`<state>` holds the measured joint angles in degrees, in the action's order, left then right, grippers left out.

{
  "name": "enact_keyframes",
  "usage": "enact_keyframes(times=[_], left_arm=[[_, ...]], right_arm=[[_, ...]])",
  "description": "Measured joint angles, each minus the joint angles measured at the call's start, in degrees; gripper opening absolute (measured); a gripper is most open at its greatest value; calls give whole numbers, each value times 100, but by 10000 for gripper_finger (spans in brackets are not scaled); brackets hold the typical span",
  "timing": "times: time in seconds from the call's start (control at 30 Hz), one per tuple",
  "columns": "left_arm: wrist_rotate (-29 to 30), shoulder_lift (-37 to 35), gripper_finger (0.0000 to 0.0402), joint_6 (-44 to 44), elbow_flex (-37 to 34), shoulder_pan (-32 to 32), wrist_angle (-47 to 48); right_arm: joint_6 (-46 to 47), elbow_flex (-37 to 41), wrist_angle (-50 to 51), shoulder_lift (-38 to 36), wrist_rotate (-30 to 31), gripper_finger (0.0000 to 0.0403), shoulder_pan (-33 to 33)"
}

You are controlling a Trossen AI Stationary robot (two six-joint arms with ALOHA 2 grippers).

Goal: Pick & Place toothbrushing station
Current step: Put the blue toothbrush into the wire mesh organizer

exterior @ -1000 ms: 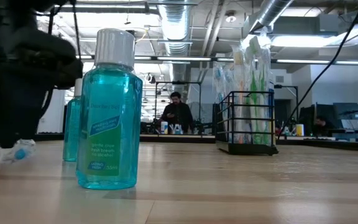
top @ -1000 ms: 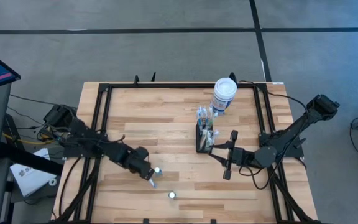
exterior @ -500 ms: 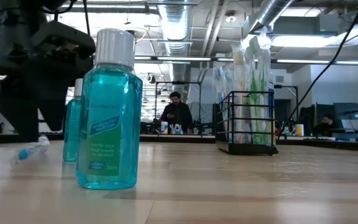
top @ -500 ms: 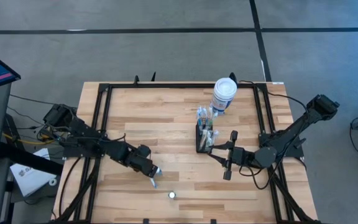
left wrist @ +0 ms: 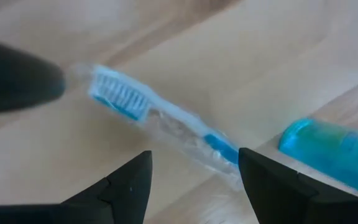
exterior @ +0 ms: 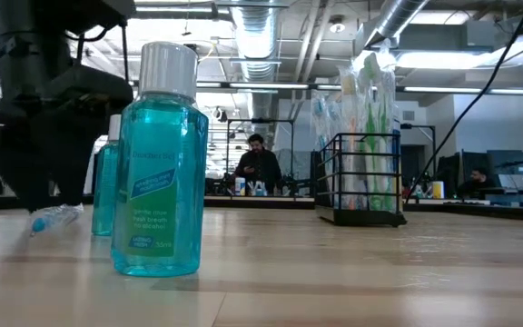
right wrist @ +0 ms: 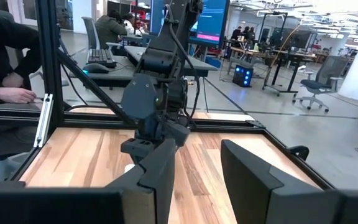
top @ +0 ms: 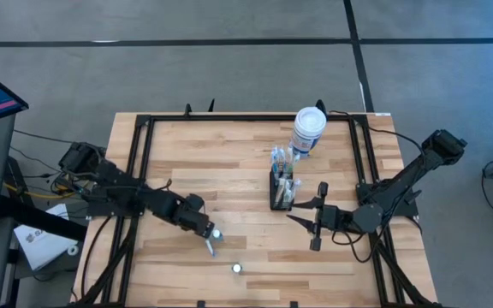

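Wooden surface (top: 229,154) inside a black frame, seen from above. Left arm reaches in from the left; right arm from the right.

Toothbrushing station (top: 282,190): a black wire caddy standing upright right of centre, its long axis vertical and its open top pointing up, toothbrush heads rising out of it. A white canister with blue label (top: 308,130) stands just beyond it, toward the far edge.

Right gripper (top: 305,214): just to the right of the station, fingers partly open and pointing toward it, not touching it.

Left gripper (top: 210,242): low over the near-left part of the surface, fingers apart on either side of a loose blue-and-clear toothbrush (left wrist: 160,115) that lies flat. Whether the fingers touch it cannot be told. A small mouthwash bottle (top: 236,268) stands just nearer the front edge.

Step in hand, as judged: gathering the loose toothbrush for the station. The next move calls for closing the left fingers squarely across the thin handle, then lifting and carrying it rightward to a free slot; the handle is slippery and may roll.
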<state>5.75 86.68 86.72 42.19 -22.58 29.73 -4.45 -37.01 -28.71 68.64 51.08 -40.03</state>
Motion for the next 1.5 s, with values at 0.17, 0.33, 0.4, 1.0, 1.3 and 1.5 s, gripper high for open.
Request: enact_keyframes(times=[0.17,0.33,0.4,1.0,1.3,1.5], left_arm=[[84,-172,234,2,-82,187,-46],[248,-377,234,4,-348,276,-180],[263,-383,234,4,-422,277,-293],[422,-333,235,-60,-713,563,-1556],[416,-332,235,-248,-713,369,-1737],[562,-332,235,-401,-713,274,-1745]], right_arm=[[2,0,-17,0,1,120,4],[2,0,-7,2,1,120,2],[2,0,-8,2,1,120,2],[2,0,-31,2,1,120,7],[2,0,-31,2,1,120,7],[2,0,-31,2,1,120,7]])
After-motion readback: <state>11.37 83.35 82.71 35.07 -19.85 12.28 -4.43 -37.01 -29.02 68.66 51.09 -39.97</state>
